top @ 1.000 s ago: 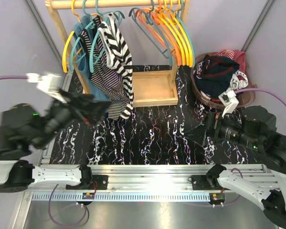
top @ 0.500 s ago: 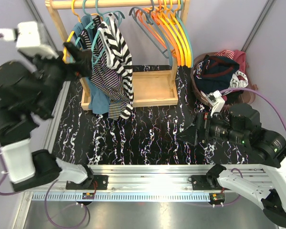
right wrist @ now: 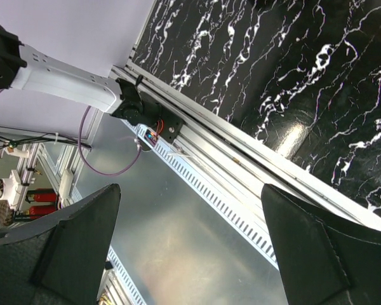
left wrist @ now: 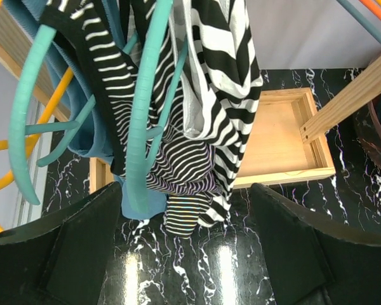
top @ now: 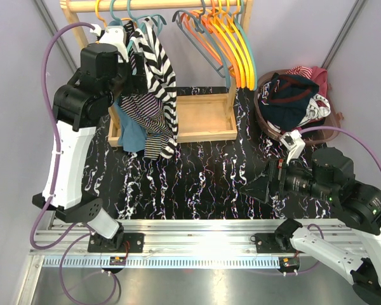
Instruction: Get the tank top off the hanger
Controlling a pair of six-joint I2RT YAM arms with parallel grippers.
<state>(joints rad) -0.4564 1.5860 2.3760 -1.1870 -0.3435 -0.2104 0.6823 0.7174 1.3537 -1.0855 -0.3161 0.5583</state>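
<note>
A wide-striped black-and-white tank top [top: 157, 67] hangs on a teal hanger [top: 134, 47] at the left of the wooden rail. A thin-striped top [top: 143, 108] and a blue one [top: 130, 133] hang beside it. My left gripper [top: 126, 79] is raised right next to these garments, open and empty. In the left wrist view the teal hanger [left wrist: 146, 108] and the wide-striped top [left wrist: 222, 70] hang just ahead of the open gripper [left wrist: 187, 254]. My right gripper [top: 257, 187] is open and empty, high over the table's right side; in the right wrist view [right wrist: 190, 254] it faces the rail.
The wooden rack's base tray [top: 206, 117] sits behind the centre. Empty orange, yellow and grey hangers [top: 232, 47] hang at the rail's right. A brown basket of clothes [top: 295, 101] stands at the back right. The aluminium rail [top: 203, 229] runs along the near edge.
My left arm has swung from over the table's left side to the hanging tops at the rack. My right gripper has shifted slightly left.
</note>
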